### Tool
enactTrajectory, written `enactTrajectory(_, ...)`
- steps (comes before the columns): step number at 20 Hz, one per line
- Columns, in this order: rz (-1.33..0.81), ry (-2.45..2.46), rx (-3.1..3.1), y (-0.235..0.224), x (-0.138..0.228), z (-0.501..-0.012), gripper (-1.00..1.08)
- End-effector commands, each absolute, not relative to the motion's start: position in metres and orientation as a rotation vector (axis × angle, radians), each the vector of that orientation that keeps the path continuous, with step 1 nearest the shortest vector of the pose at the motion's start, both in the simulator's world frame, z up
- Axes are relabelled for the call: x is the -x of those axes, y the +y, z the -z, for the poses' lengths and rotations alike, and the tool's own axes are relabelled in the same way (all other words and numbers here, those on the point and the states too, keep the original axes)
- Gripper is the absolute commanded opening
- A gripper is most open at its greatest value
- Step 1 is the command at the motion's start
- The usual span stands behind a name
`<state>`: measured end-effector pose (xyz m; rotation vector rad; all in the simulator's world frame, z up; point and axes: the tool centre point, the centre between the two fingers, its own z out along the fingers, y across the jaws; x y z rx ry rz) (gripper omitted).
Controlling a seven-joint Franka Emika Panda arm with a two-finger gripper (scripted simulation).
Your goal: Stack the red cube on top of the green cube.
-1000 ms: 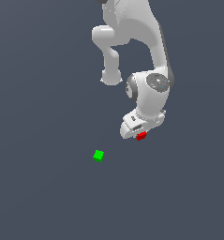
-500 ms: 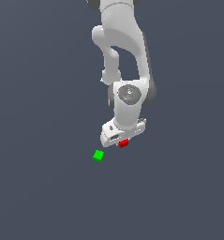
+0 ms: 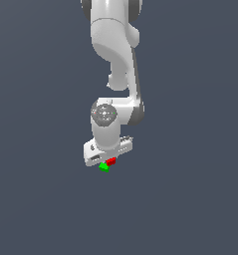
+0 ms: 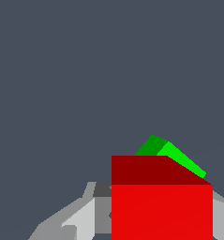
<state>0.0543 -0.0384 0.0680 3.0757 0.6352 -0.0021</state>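
in the wrist view the red cube (image 4: pixel 161 206) runs off the picture's edge and hides most of the green cube (image 4: pixel 172 153), while in the exterior view the gripper (image 3: pixel 108 160) fingertips are too small to make out.

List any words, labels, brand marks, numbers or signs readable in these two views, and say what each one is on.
None: no text can be read in either view.
The small matte red cube held in the white pincer is unmarked.
The small matte green cube just beyond it is unmarked too.
The white robot arm and the plain dark grey floor show no label, brand or number.
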Motion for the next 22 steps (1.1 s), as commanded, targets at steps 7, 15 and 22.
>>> enactTrajectory(7,0.000,0.639,-3.076,-0.065,-0.067,-0.061,-1.00)
enactTrajectory(15,0.000,0.639,-3.076,-0.063,-0.067,-0.062,1.00)
enactTrajectory(22,0.000,0.639,-3.076,-0.063,-0.067,-0.062,1.00)
